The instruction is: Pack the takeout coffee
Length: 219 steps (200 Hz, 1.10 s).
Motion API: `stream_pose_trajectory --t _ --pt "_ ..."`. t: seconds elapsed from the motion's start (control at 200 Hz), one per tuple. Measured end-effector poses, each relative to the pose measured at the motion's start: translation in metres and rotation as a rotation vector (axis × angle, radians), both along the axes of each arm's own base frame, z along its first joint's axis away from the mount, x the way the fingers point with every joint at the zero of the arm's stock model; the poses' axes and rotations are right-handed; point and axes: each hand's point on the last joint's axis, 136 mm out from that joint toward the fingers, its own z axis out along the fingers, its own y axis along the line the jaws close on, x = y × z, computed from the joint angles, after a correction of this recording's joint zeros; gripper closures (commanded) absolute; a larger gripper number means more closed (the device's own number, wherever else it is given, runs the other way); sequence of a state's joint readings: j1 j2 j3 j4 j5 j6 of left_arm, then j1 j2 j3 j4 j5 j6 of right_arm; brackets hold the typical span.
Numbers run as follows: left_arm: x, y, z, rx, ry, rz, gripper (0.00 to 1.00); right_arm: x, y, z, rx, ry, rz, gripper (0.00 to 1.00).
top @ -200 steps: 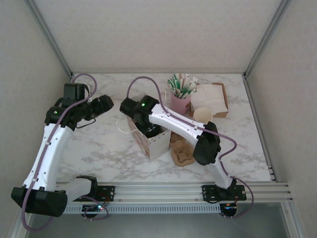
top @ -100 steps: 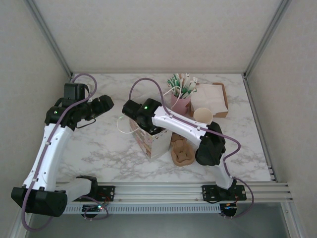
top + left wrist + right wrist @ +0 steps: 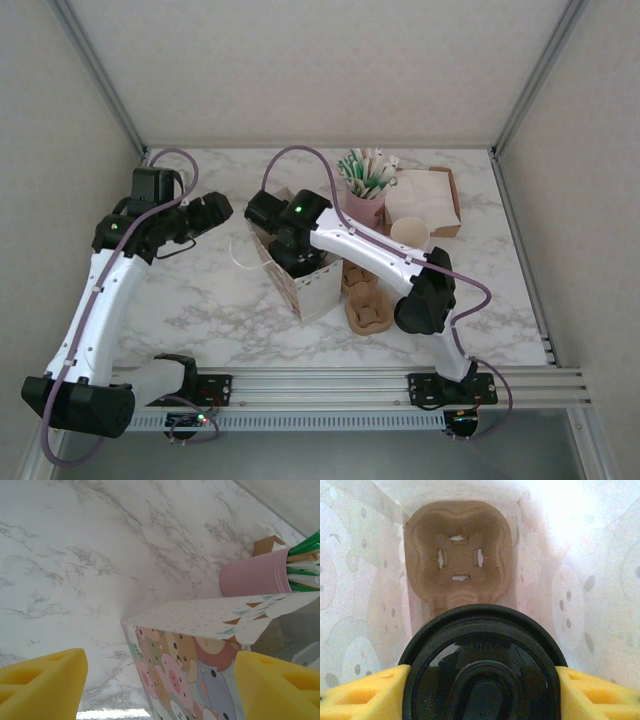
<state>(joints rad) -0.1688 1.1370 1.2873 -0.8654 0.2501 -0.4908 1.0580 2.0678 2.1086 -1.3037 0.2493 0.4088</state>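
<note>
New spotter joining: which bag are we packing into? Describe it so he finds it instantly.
Middle of the marble table, beside the pink cup of straws, stands an open paper bag, the right end effector inside it holding the takeout coffee. Unlike the plain brown cup carrier next to it, it is printed with cartoon animals.

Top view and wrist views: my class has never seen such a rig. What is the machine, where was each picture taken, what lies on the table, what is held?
Two white robot arms stand at a marble table. One camera looks down from above; one sits on each wrist, showing yellow fingers. On the table: a cartoon-printed paper bag, a pink cup of sticks, a cardboard box, brown pulp trays. The right gripper holds a cup with a round black plastic lid inside the bag. The left gripper hangs open beside it.
</note>
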Motion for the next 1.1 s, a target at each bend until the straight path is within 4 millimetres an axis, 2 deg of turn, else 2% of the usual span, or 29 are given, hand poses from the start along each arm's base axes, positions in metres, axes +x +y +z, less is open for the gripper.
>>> stream_pose_trajectory --t 0.205,0.626,0.846,1.096 --pt "-0.002 -0.007 0.0 -0.002 0.002 -0.021 0.22 -0.009 0.002 -0.005 0.015 0.054 -0.001 0.43" --pt "0.007 -0.024 0.005 -0.003 -0.008 -0.069 0.21 -0.021 -0.006 -0.042 -0.04 0.127 -0.012 0.44" --pt "0.007 -0.027 0.005 0.0 -0.007 -0.076 0.2 -0.013 -0.002 -0.048 -0.026 0.089 -0.023 0.44" --pt "0.008 -0.027 0.004 0.008 -0.007 -0.074 0.2 -0.01 -0.001 -0.04 -0.02 0.045 -0.025 0.44"
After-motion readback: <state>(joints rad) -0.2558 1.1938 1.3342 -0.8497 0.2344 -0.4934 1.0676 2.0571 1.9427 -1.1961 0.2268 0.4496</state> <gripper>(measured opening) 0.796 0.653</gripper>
